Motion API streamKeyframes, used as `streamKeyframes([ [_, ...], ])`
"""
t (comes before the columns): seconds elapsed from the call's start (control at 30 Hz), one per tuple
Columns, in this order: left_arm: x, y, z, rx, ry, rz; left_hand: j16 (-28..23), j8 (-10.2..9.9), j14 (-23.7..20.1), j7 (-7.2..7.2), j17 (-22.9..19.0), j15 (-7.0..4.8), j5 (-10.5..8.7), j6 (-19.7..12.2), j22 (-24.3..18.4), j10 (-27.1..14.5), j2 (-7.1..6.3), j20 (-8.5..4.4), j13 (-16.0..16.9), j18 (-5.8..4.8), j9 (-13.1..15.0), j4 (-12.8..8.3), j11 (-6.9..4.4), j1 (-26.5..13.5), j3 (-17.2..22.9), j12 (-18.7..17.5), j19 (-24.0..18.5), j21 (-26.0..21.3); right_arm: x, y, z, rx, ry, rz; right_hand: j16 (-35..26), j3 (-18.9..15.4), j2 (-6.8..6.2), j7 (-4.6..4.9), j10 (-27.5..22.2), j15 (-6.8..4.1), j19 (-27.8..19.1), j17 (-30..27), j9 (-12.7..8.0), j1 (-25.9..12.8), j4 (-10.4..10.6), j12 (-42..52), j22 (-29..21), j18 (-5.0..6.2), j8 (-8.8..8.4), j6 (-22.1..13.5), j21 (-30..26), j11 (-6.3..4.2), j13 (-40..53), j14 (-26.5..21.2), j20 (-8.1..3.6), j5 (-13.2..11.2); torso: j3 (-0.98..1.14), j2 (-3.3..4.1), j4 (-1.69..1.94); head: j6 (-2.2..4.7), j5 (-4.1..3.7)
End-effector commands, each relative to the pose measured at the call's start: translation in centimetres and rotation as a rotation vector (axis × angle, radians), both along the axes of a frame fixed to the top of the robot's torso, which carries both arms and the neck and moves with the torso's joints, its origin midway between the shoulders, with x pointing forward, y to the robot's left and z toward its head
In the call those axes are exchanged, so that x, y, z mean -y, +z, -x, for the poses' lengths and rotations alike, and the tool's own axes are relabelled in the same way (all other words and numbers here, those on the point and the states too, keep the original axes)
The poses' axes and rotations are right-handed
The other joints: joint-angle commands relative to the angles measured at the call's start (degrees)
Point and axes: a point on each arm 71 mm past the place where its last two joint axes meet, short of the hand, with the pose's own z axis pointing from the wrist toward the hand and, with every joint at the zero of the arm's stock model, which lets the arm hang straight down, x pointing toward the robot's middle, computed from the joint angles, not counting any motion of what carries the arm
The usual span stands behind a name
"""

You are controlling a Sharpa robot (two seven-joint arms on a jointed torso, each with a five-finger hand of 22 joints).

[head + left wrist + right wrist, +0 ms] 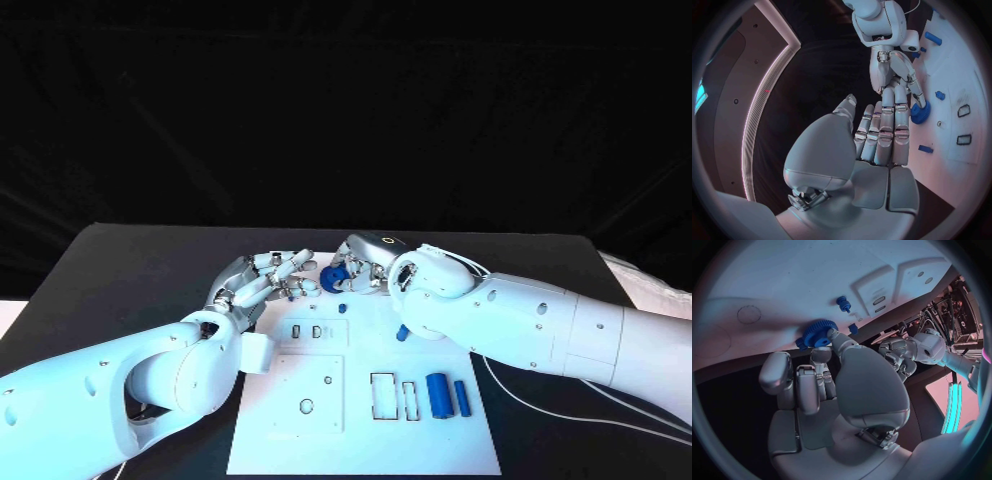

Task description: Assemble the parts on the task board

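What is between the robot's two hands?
A blue gear sits between the left hand and right hand in the head view; the right hand's fingers touch it.

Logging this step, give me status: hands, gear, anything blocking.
Right hand pinches blue gear at board's far edge. Left hand open beside it, fingers extended. No visible obstruction.

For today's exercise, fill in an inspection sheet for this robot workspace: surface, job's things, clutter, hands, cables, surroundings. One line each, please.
Surface: black table, white task board in the middle.
Job's things: blue gear at the board's far edge; two blue cylinders near a rectangular slot.
Clutter: nothing seen.
Hands: right hand pinches the gear; left hand close beside it, contact unclear.
Cables: white cable under the right arm.
Surroundings: black backdrop.
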Motion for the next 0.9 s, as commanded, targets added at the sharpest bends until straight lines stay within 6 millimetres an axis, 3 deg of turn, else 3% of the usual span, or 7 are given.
streamKeyframes([
  [0.03, 0.3, 0.2, 0.1, 0.010, -0.023, 0.011, 0.4, -0.3, -0.3, 0.23, 0.1, -0.10, 0.37, 0.1, 0.1, 0.0, 0.12, -0.03, 0.0, 0.01, -0.1, -0.3, 0.20, 0.6, -0.1, -0.3, -0.5, 0.2, -0.1, -0.1, 0.0, 0.002, -0.002, 0.022, 0.4, 0.4, -0.22, 0.29, -1.2, 0.19, -0.3, 2.3, 0.7, -0.8, 0.0, -1.3, -0.3, -0.65, -0.86, 1.9, -0.3, 0.14, -1.0, 3.9, 0.35, -0.2, 0.01, -0.02, -0.03, 0.01, -0.11],
  [0.17, 0.3, 0.1, 0.1, 0.009, -0.023, 0.011, 0.4, -0.3, -0.3, 0.23, 0.1, -0.10, 0.37, 0.1, 0.1, 0.0, 0.12, -0.03, 0.0, 0.01, -0.1, -0.3, 0.20, 0.6, -0.1, -0.3, -0.5, 0.2, 0.0, -0.2, -0.2, 0.005, -0.015, 0.025, 0.5, 0.4, -1.54, 1.53, -2.7, 1.07, -0.8, 2.6, -0.2, -1.5, -0.2, -3.2, -1.2, -0.54, -3.41, -2.3, -0.8, 1.22, -2.4, 3.8, 1.02, -1.1, 0.03, 0.00, -0.03, 0.08, -0.12],
  [0.27, 0.2, 0.1, 0.1, 0.008, -0.023, 0.010, 0.4, -0.3, -0.3, 0.23, 0.1, -0.10, 0.37, 0.1, 0.1, 0.0, 0.12, -0.03, 0.0, 0.01, -0.1, -0.3, 0.20, 0.6, -0.1, -0.3, -0.5, 0.2, 0.1, -0.3, -0.3, 0.004, -0.020, 0.029, 0.5, -0.3, -2.62, 2.24, -3.8, 1.71, -1.1, 2.6, -0.7, -2.0, -0.2, -4.3, -1.7, -0.45, -3.80, -5.9, -1.1, 1.93, -3.1, 3.8, 1.65, -0.4, 0.04, -0.02, -0.03, 0.01, -0.10],
  [0.4, 0.2, 0.1, 0.1, 0.008, -0.022, 0.010, 0.4, -0.3, -0.4, 0.24, 0.1, -0.09, 0.36, 0.1, 0.1, 0.0, 0.12, -0.03, 0.0, 0.00, -0.1, -0.4, 0.20, 0.6, -0.1, -0.3, -0.5, 0.2, 0.3, -0.3, -0.3, 0.002, -0.020, 0.032, 0.4, -1.5, -3.35, 2.64, -4.5, 2.11, -1.3, 2.6, -0.7, -2.9, 0.3, -4.7, -1.9, -0.37, -3.71, -7.8, -1.2, 2.35, -3.4, 3.7, 2.10, 0.4, 0.05, -0.01, -0.04, 0.04, -0.11],
  [0.53, 0.2, 0.1, 0.1, 0.007, -0.023, 0.010, 0.4, -0.3, -0.4, 0.24, 0.1, -0.09, 0.36, 0.1, 0.1, 0.0, 0.12, -0.03, 0.0, 0.00, -0.1, -0.4, 0.20, 0.6, -0.1, -0.3, -0.5, 0.2, 0.4, -0.2, -0.1, 0.002, -0.013, 0.024, 0.4, -3.0, -3.67, 2.76, -4.7, 2.30, -1.3, 2.6, -0.5, -3.7, 1.0, -4.4, -2.0, -0.33, -3.51, -8.2, -1.3, 2.51, -3.2, 3.7, 2.36, 1.6, 0.08, 0.00, 0.02, -0.01, -0.20],
  [0.8, 0.1, 0.1, 0.0, 0.007, -0.021, 0.008, 0.3, -0.3, -0.5, 0.25, 0.2, -0.07, 0.35, 0.0, 0.1, 0.0, 0.10, -0.02, 0.0, 0.00, -0.1, -0.4, 0.22, 0.5, -0.1, -0.3, -0.6, 0.3, 1.4, 0.1, 0.6, 0.007, -0.006, -0.026, 0.5, -4.4, -3.12, 2.47, -4.0, 2.18, -0.9, 2.7, -0.2, -4.0, 1.9, -2.8, -1.4, -0.41, -2.99, -6.9, -0.9, 2.30, -1.9, 3.7, 2.35, 2.9, 0.09, 0.00, 0.01, -0.06, -0.19],
  [0.9, 0.0, 0.1, 0.0, 0.007, -0.018, 0.007, 0.3, -0.3, -0.5, 0.25, 0.2, -0.07, 0.35, 0.0, 0.1, 0.0, 0.10, -0.02, 0.0, 0.00, -0.1, -0.4, 0.22, 0.5, -0.1, -0.3, -0.6, 0.3, 2.2, 0.3, 0.9, 0.009, -0.003, -0.054, 0.6, -4.6, -2.68, 2.26, -3.5, 2.03, -0.7, 2.9, -0.1, -3.7, 1.9, -1.8, -1.0, -0.48, -2.68, -6.0, -0.7, 2.11, -1.0, 3.8, 2.25, 3.3, 0.16, -0.03, -0.19, -0.07, 0.01],
])
